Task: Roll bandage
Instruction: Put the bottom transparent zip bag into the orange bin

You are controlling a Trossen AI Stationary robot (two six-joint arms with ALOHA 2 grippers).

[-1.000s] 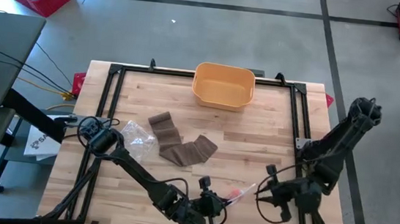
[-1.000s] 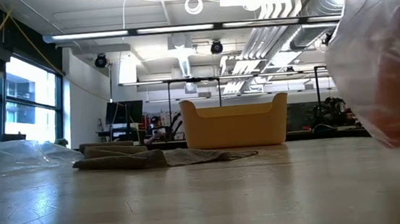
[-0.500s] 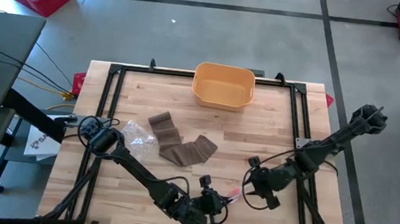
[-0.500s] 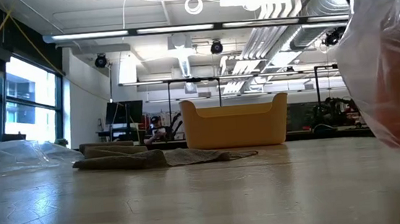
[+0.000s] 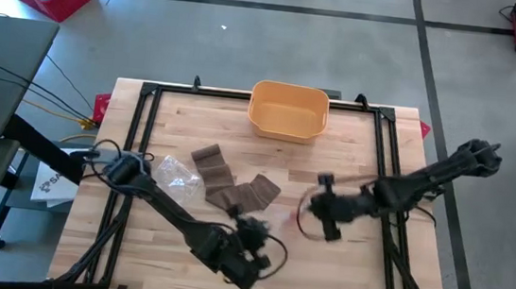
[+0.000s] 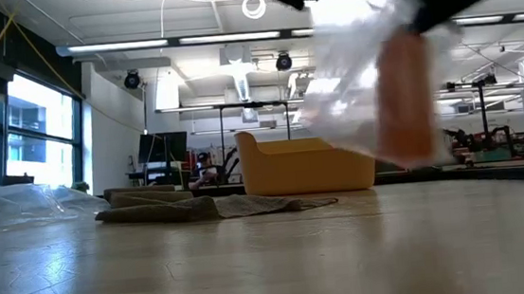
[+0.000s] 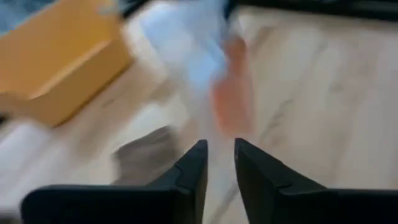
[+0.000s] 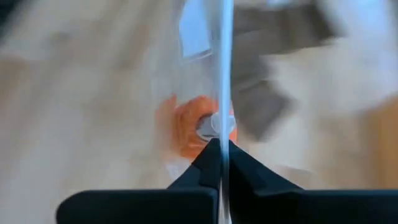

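Observation:
A brown bandage lies unrolled and creased on the wooden table, left of centre. A clear plastic bag with an orange roll inside hangs above the table. My right gripper is shut on the bag, right of the table's centre. My left gripper stands just in front of the bandage, its fingers a little apart with nothing between them. From there it points toward the bag. My right gripper pinches a thin edge of the clear bag's film between its two shut fingers. The fingers slant down from the table's right side. The bag hangs below them, clear of the table, with the orange roll low inside it.
A yellow basket stands at the middle of the far edge. A second, crumpled clear bag lies left of the bandage. A black frame runs around the table top. Bare wood lies near the front and on the right.
My right gripper has swept from the table's near right toward the centre and the far edge. The bag with the orange roll was low near the front edge beside my left gripper; it now hangs higher and farther back from my right gripper. My left gripper has moved toward the bandage.

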